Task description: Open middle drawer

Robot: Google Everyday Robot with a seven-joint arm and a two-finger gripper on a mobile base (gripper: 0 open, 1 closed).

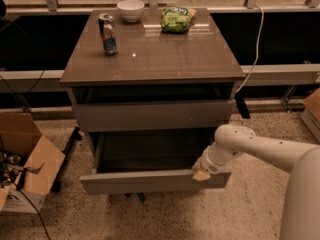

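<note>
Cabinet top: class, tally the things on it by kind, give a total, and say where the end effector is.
can: 1
bowl: 1
snack bag: 1
Total: 3
The end effector is at the right end of the open drawer, at its front panel.

A speckled floor [250,209] meets dark panels [285,39] behind, with an open cardboard box [30,159] at left.
</note>
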